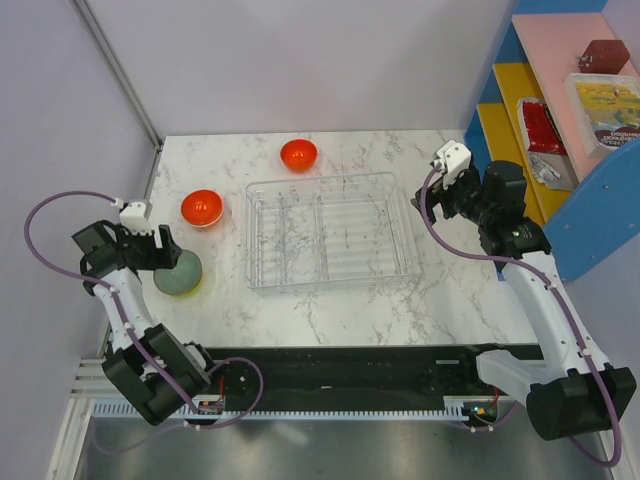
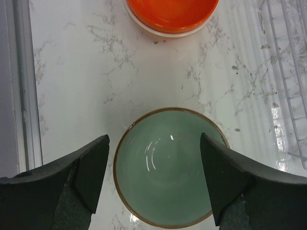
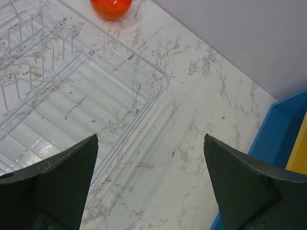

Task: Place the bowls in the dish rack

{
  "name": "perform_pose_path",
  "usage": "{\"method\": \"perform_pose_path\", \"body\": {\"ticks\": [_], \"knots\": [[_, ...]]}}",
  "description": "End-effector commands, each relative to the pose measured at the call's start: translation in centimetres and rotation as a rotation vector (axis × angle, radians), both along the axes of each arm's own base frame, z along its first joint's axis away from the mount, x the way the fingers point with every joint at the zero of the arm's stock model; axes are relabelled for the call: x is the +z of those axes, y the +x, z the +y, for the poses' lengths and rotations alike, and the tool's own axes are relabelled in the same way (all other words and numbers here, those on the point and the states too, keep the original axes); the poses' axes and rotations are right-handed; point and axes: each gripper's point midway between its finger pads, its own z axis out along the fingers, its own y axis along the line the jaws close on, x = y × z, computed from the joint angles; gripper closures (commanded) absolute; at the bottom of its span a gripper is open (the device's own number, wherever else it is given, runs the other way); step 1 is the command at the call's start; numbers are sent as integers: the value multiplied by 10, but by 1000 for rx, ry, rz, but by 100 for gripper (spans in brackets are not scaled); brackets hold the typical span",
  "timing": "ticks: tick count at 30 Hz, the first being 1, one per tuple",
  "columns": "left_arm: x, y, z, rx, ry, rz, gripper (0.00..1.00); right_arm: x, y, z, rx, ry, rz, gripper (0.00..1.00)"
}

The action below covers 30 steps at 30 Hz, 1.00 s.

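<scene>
Your right gripper (image 3: 149, 143) holds its jaws wide apart above the tabletop (image 3: 201, 115), beside the dish rack (image 3: 57, 100); an orange bowl (image 3: 111, 7) sits beyond.

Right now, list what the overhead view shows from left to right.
Order: pale green glazed round bowl → large clear plastic rectangular dish rack → blue, yellow and pink shelf unit. The two orange bowls overlap these, so left out.

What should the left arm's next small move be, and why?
Probably lower slightly and close the left pincer on the green bowl. The pincer stands open above the bowl, the left tip just outside the rim and the right tip over the bowl's inside. No grip shows yet, and the dish rack has no bowl in it.
</scene>
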Motion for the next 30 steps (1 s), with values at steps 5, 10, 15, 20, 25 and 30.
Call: {"method": "perform_pose_path", "body": {"ticks": [5,10,15,20,25,30], "knots": [[-31,-18,0,-59,-1,18,20,1,1,5,25,-3,-11,2],[-42,-19,12,-24,12,32,21,-1,2,6,26,-3,-4,2],[-40,-17,21,11,1,18,23,-3,3,5,26,-6,2,2],[-33,-15,24,29,12,-31,24,-4,3,6,29,-6,4,2],[-53,-15,30,39,-16,29,28,-4,3,6,31,-7,3,2],[-64,-14,29,27,-40,51,33,-4,3,6,29,-6,5,2]]}}
